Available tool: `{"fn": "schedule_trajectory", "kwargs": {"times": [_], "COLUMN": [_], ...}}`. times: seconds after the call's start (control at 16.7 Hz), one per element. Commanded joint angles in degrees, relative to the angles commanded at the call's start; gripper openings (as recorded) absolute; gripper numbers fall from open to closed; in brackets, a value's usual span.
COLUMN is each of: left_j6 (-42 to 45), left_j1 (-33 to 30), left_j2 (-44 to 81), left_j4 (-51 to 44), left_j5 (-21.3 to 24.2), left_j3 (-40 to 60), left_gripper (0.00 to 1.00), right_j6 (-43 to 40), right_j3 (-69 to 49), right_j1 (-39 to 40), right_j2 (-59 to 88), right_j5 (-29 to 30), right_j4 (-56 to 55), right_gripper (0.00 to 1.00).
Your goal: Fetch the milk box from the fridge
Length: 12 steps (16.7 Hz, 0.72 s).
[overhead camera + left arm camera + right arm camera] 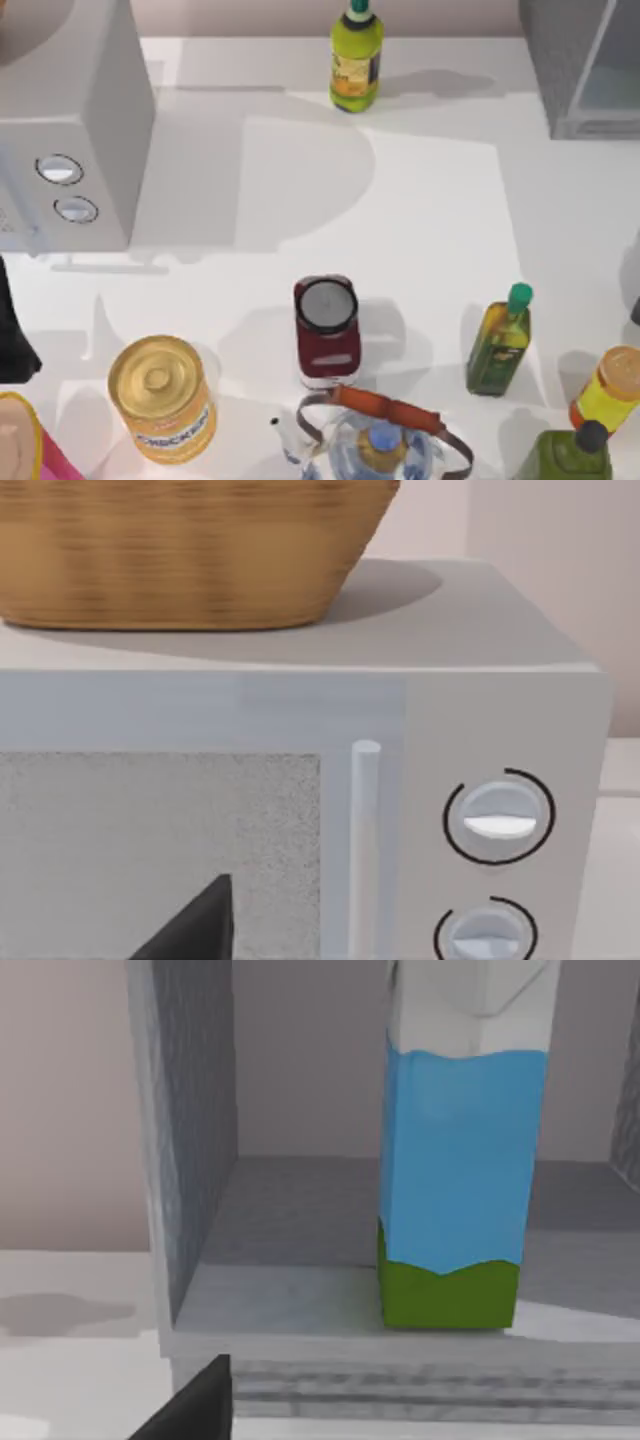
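Note:
The fridge (570, 60) is the dark-grey speckled cabinet at the table's back right corner. In the right wrist view its inside (290, 1210) is open to me. The milk box (455, 1160) stands upright on the fridge floor near the front lip, with a white top, blue sides and a green bottom band. My right gripper (195, 1405) is a dark shape low in that view, short of the fridge's front edge and off to one side of the carton, touching nothing. My left gripper (195, 925) faces the front of the microwave (300, 830).
The microwave (70, 130) with two dials fills the back left, with a wicker basket (180, 550) on top. A yellow-green bottle (356, 60) stands at the back middle. Along the front are a yellow can (162, 398), red jar (326, 330), kettle (380, 440), oil bottle (498, 340) and orange-capped bottle (608, 385).

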<state>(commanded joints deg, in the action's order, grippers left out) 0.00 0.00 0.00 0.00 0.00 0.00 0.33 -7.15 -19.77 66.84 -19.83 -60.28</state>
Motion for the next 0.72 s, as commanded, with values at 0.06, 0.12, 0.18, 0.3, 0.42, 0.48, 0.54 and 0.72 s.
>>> {"fn": "schedule_trajectory", "kwargs": {"times": [0.06,0.12,0.18,0.3,0.42,0.48,0.54,0.72], "left_j6": [0.0,0.0,0.0,0.0,0.0,0.0,0.0,0.0], "left_j1": [0.0,0.0,0.0,0.0,0.0,0.0,0.0,0.0], "left_j2": [0.0,0.0,0.0,0.0,0.0,0.0,0.0,0.0], "left_j4": [0.0,0.0,0.0,0.0,0.0,0.0,0.0,0.0], "left_j5": [0.0,0.0,0.0,0.0,0.0,0.0,0.0,0.0], "left_j3": [0.0,0.0,0.0,0.0,0.0,0.0,0.0,0.0], "left_gripper": [1.0,1.0,1.0,1.0,1.0,1.0,1.0,1.0], "right_j6": [0.14,0.28,0.42,0.62,0.71,0.72,0.72,0.7], "right_j3": [-0.58,-1.12,-1.61,-2.39,-2.9,-3.09,-3.23,-3.41], "right_j1": [-1.86,-3.64,-5.28,-7.95,-9.67,-10.19,-10.52,-10.8], "right_j2": [5.29,10.23,14.79,22.72,29.02,31.49,33.46,35.91], "right_j5": [-1.26,-2.46,-3.6,-5.7,-7.5,-8.24,-8.84,-9.62], "right_j4": [-4.63,-9.01,-13.12,-20.26,-25.91,-28.17,-30.03,-32.44], "right_gripper": [1.0,1.0,1.0,1.0,1.0,1.0,1.0,1.0]}}
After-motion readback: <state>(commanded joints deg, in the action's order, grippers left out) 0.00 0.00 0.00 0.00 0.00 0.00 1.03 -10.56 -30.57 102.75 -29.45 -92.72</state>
